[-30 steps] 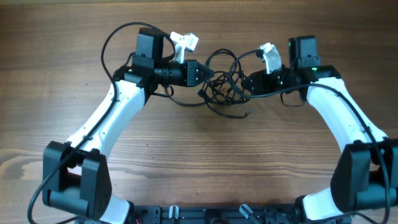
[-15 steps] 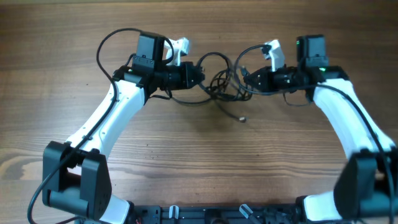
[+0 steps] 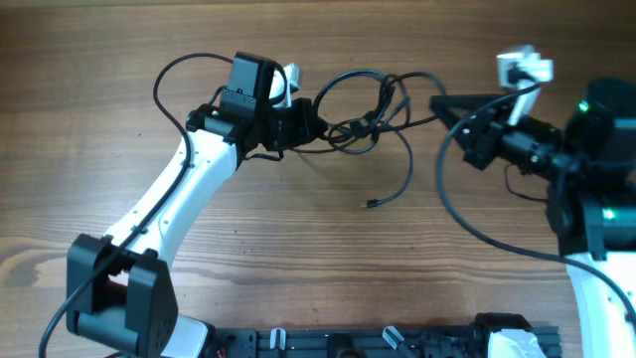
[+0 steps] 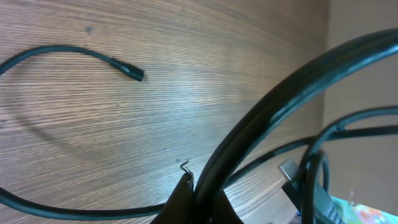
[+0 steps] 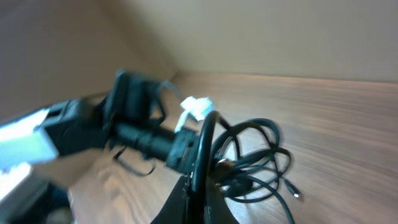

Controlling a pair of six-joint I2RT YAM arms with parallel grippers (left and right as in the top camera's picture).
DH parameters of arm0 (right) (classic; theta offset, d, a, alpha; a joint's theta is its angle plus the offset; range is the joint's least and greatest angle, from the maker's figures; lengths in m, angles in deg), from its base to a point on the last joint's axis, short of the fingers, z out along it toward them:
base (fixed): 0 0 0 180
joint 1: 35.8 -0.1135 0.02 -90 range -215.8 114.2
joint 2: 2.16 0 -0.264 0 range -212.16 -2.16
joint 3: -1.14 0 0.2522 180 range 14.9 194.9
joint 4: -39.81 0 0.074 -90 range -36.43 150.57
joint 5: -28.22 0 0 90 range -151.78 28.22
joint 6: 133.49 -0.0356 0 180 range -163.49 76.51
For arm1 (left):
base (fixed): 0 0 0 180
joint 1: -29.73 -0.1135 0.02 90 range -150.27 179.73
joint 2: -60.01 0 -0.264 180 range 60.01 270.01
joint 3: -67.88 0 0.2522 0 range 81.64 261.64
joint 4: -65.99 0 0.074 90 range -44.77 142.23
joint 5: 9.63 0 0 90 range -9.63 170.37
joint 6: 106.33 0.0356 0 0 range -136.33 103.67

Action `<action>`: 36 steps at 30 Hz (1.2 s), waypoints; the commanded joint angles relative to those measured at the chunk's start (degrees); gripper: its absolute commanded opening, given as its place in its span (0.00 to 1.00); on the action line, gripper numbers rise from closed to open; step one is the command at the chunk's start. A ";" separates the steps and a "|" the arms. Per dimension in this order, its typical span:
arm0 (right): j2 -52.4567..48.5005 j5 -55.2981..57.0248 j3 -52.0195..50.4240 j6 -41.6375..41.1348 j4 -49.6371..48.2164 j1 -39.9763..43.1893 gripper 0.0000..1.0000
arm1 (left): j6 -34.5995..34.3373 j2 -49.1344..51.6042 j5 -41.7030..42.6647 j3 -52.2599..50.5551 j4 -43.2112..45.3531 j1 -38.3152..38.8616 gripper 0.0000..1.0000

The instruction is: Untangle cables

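Heavy blur over cables [image 5: 252, 158] and left arm [image 5: 134, 134] in right wrist view.

- Found left gripper [image 4: 193, 200] at bottom edge, dark tips pinched on the cables [image 4: 273, 102].
- Noted two black strands side by side, rising from the tips to upper right, close to lens.
- Observed thin cord end with small black plug [image 4: 132, 74] upper left, hanging above wooden table [image 4: 93, 143].
- Recorded further loops at right, pale connector [image 4: 290, 174] among them.

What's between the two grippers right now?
Only the cables: a loose tangle beside the left gripper, with strands running on to the right gripper. The overhead view shows it.
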 commanded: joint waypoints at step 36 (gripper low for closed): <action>-25.40 20.63 2.34 -15.37 -0.66 -13.03 0.56 | 0.57 2.36 -9.81 -2.12 1.44 2.99 0.04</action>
